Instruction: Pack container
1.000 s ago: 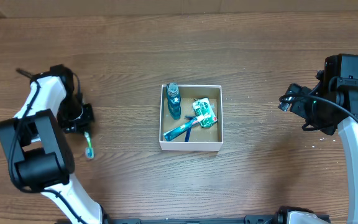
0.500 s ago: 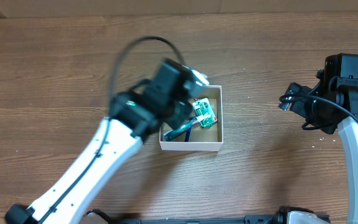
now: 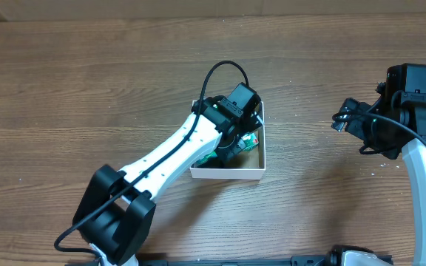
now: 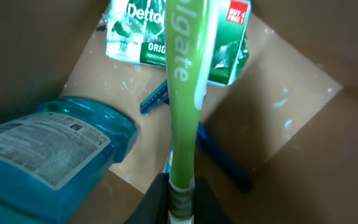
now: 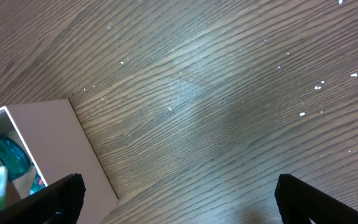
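Note:
The container [image 3: 228, 175] is a white-walled square box with a brown floor [image 4: 284, 93] at the table's middle. My left gripper [image 3: 237, 145] is inside it, shut on the handle of a green toothbrush [image 4: 182, 93], which points over the soap packet. The jaws [image 4: 180, 196] pinch the handle's end. In the box lie a blue mouthwash bottle [image 4: 48, 155], a green soap packet [image 4: 135, 31] and a blue razor [image 4: 224, 158]. My right gripper [image 5: 179, 193] is open and empty over bare table, right of the box [image 5: 48, 137].
The left arm [image 3: 176, 155] stretches diagonally across the box's left half and hides the mouthwash bottle from above. The right arm [image 3: 401, 111] stands at the table's right edge. The wood table [image 3: 87, 74] surrounds the box.
My left arm has swung from the table's far left to the box, carrying the toothbrush that lay on the table. The right arm has not moved.

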Action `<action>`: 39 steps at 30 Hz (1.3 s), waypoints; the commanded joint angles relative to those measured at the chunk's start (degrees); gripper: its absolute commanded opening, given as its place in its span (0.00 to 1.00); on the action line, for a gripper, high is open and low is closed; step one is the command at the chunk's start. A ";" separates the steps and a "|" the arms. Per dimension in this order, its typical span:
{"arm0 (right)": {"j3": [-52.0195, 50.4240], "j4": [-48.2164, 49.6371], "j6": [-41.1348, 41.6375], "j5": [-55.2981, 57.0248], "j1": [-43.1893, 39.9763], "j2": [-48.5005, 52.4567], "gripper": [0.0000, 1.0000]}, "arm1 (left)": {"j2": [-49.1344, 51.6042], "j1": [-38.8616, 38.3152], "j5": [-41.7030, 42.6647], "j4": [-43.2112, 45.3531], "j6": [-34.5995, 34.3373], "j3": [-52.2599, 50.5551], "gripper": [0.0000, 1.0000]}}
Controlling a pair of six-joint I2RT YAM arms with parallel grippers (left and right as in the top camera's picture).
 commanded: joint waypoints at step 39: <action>0.35 30.08 -7.45 4.22 17.68 10.84 1.00 | -16.09 38.32 -6.47 -13.73 -31.65 14.53 1.00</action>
